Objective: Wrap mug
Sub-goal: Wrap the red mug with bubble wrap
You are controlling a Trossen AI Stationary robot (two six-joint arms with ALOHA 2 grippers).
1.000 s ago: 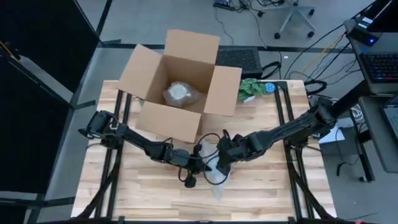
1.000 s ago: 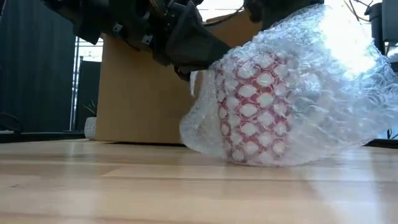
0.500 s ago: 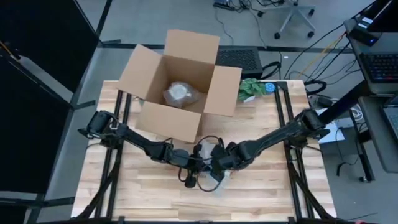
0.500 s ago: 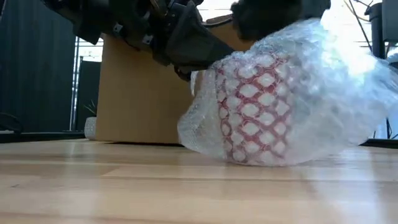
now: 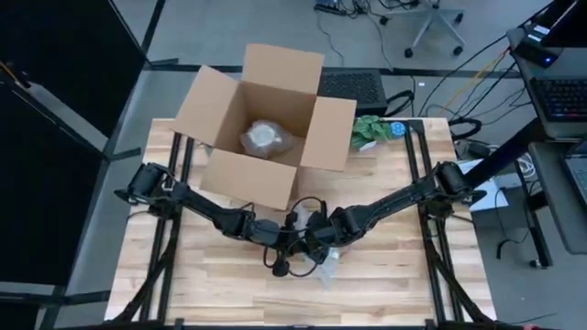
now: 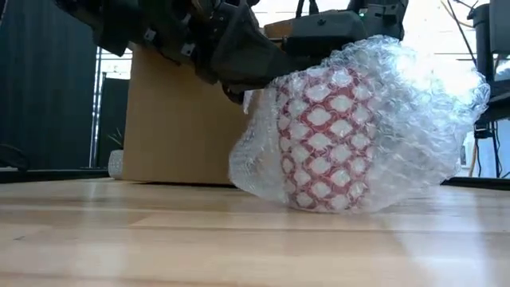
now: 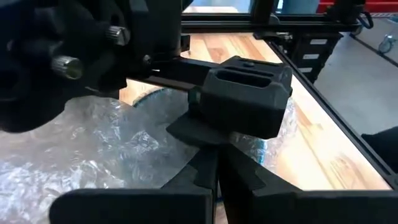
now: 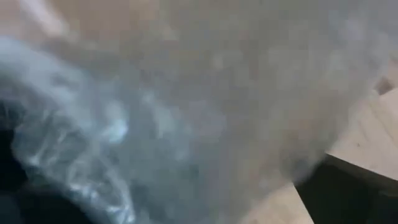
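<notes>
Now | mug (image 6: 323, 139) upright in bubble wrap (image 6: 414, 119) | no readable writing

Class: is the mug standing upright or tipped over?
Upright. In the low view the red-patterned mug stands with its base flat on the table, and the bubble wrap is draped around it.

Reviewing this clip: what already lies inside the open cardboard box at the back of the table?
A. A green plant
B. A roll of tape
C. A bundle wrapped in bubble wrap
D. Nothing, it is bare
C: the high view shows a pale bubble-wrapped bundle on the floor of the cardboard box; the green plant sits outside it.
</notes>
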